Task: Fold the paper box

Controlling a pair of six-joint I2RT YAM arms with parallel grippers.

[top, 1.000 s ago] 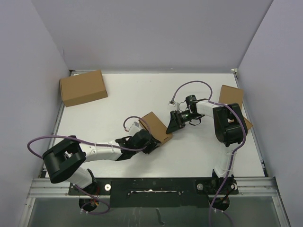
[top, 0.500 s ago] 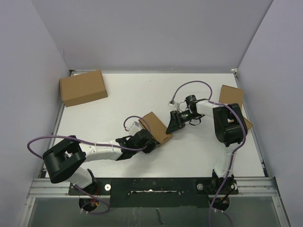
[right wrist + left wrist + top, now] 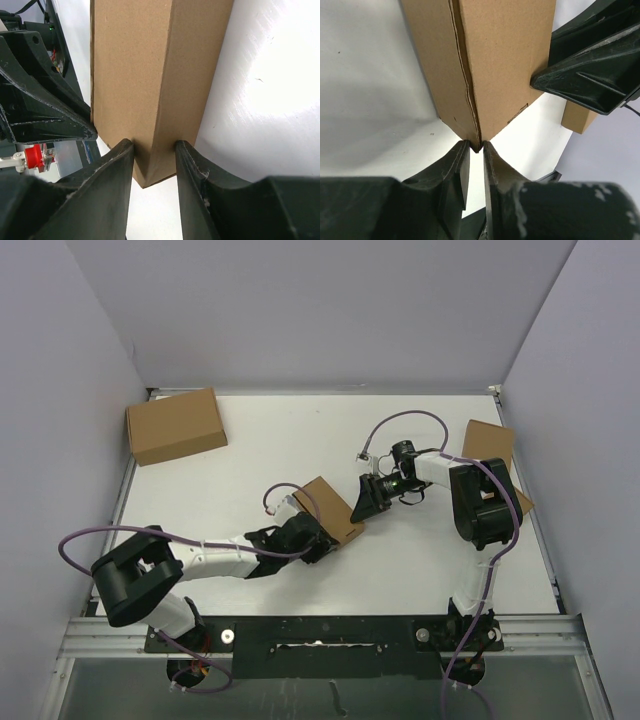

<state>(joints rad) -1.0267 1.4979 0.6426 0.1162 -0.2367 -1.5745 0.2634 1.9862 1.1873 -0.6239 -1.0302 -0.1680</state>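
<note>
- The paper box (image 3: 331, 507) lies near the middle of the white table (image 3: 300, 430), folded into a small brown oblong and set at an angle between the two arms.
- The left gripper (image 3: 318, 542) meets the box at its near end. In the left wrist view the left gripper (image 3: 475, 146) has its two black fingers (image 3: 455, 167) drawn almost together, with only a narrow slit between the tips.
- The lower corner of the box (image 3: 495, 65) sits in that slit, right where a seam runs down the cardboard. Both tips touch the corner, so this is a thin pinch on an edge of the box.
- The right gripper (image 3: 362, 502) meets the box from the far right side. In the right wrist view the right gripper (image 3: 155, 145) has its fingers (image 3: 120, 165) partly apart, one on each side of the narrow end of the box (image 3: 160, 75).
- Both fingertips press against the cardboard faces, so the box's end is clasped between them.
- Each gripper shows in the other's wrist view, close beside the box.
- A larger closed carton (image 3: 176, 425) sits at the far left corner of the table, well apart from the arms.
- Another brown box (image 3: 488, 445) sits by the right edge, behind the right arm.
</note>
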